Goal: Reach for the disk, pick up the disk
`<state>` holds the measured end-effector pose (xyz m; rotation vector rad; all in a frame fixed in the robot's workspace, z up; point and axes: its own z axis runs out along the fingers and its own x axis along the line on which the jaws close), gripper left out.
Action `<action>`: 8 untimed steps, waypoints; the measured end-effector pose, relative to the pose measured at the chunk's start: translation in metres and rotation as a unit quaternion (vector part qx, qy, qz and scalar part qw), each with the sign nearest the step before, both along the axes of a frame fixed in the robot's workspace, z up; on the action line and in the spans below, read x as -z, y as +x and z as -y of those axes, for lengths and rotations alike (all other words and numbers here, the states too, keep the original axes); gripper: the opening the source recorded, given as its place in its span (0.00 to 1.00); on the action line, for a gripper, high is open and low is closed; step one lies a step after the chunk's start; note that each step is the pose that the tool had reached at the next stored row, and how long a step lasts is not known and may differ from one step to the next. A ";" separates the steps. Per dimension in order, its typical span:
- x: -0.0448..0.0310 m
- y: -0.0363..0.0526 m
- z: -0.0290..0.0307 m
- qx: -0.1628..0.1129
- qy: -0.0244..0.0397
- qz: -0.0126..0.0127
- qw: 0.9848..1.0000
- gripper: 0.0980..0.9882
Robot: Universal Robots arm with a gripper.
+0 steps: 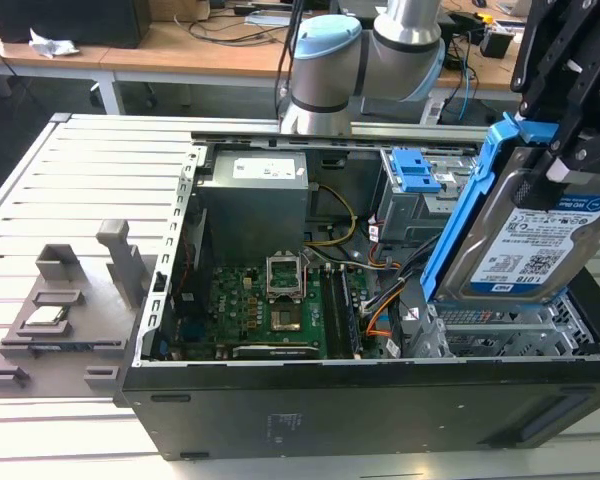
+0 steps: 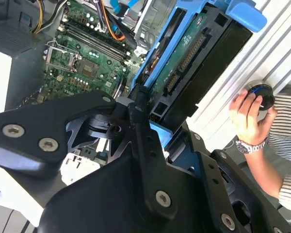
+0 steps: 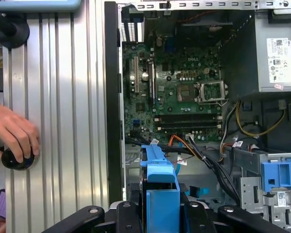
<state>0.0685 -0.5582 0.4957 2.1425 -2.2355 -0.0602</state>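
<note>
The disk (image 1: 535, 245) is a silver hard drive with a white-and-blue label in a blue plastic carrier (image 1: 470, 210). It hangs tilted above the open computer case (image 1: 280, 410), at the exterior view's right. My black gripper (image 1: 565, 150) is shut on its upper end. In the second wrist view the disk's green circuit-board underside (image 2: 194, 53) rises out of the gripper (image 2: 150, 116). In the first wrist view the carrier's blue end (image 3: 160, 184) sits between the fingers (image 3: 131, 213).
Inside the case lie a green motherboard (image 1: 270, 300), a grey power supply (image 1: 255, 195) and a drive bay with a blue latch (image 1: 415, 170). A grey fixture with a small chip (image 1: 45, 315) lies at the left. A person's hand (image 3: 14, 133) rests on a black knob.
</note>
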 end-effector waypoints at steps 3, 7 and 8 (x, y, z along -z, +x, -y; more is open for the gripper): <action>0.0071 0.0054 0.0000 0.000 0.000 -0.001 1.000 0.30; 0.0161 0.0118 0.0000 0.000 0.000 -0.003 1.000 0.30; 0.0180 0.0132 0.0000 0.000 0.000 -0.003 1.000 0.30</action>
